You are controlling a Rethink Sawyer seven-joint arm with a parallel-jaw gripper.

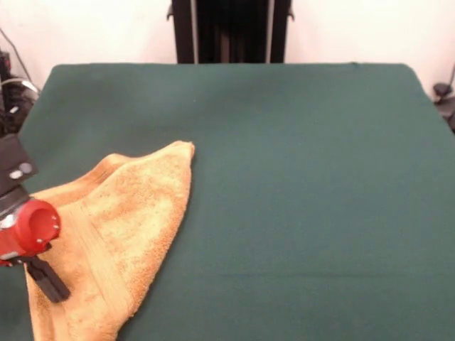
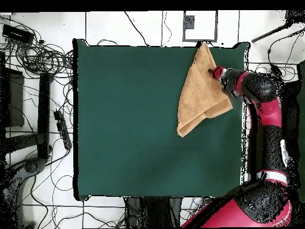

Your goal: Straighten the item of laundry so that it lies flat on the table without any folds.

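Observation:
The item of laundry (image 1: 128, 227), an orange-yellow terry towel, lies folded over itself in a rough triangle at the near left corner of the green table (image 1: 298, 177). A woven band runs along its lower part. My gripper (image 1: 48, 283) is low over the towel's left edge, below its red wrist, and it seems to touch the cloth. From above, the towel (image 2: 199, 95) sits at the table's (image 2: 131, 119) top right, one tip reaching the top edge. The gripper (image 2: 212, 73) is at the towel's right side. Whether it is holding the cloth is hidden.
The red arm (image 2: 268, 113) runs up along the table's right edge in the overhead view. Cables and dark equipment (image 2: 36, 89) lie on the floor to the left of the table. A black pedestal (image 1: 231, 32) stands behind the far edge.

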